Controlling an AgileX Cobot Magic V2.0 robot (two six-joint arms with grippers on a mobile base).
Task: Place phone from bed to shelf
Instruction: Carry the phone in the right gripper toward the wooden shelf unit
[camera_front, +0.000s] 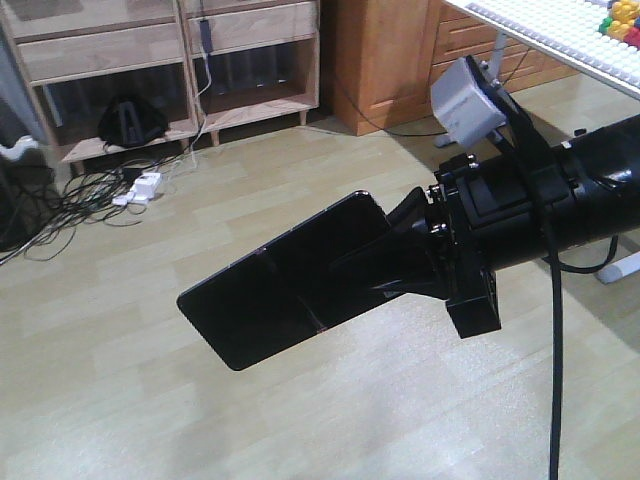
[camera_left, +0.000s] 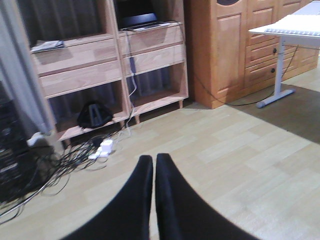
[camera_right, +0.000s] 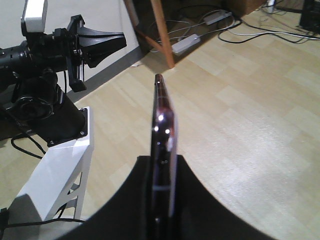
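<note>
Pickup done: phone (camera_front: 270, 295) pinched between right gripper (camera_front: 385, 262) fingers, held over floor (camera_front: 400, 420), well apart from the shelf (camera_front: 100, 50). Fingers of left gripper (camera_left: 154, 172) pressed together, empty. Placement outstanding.

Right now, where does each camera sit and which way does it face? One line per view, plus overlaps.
Exterior front: above and behind the right arm, looking down across the floor to the shelf; shows the right gripper shut on the phone.
Left wrist: on the left arm, facing the shelf; shows the left gripper, shut, empty.
Right wrist: on the right arm, looking along the phone's edge; shows its gripper fingers and the left arm beyond.
Shared: front and left wrist see the shelf; front and right wrist see the phone.
</note>
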